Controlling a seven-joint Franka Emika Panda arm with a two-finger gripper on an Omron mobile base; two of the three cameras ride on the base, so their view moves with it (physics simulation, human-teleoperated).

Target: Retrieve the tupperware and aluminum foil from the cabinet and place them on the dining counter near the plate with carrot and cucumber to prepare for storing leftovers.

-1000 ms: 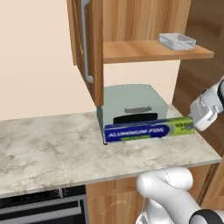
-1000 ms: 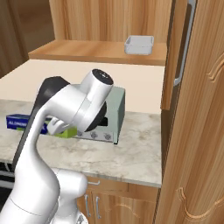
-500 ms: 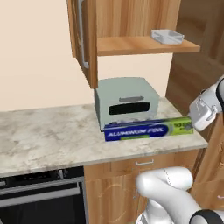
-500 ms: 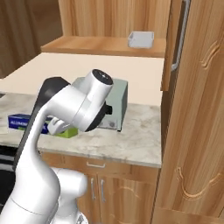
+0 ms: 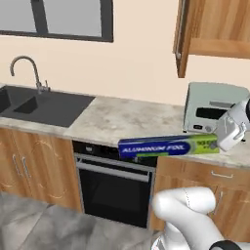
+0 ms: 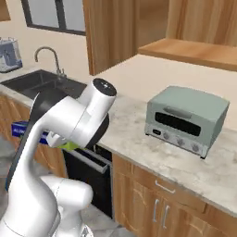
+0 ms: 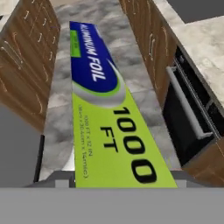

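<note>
End effector: closed on the lime-green end of the long slim dark blue aluminum foil box | Foil box: held level in the air, in front of the mint-green toaster oven, above the black built-in oven.

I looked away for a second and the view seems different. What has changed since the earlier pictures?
The base has driven, swinging both base views left: the sink and oven now show, and the toaster oven sits to the right. The tupperware on the cabinet shelf has slid out of frame. Unchanged: the gripper holds the aluminum foil by its green end, level, off the counter.
</note>
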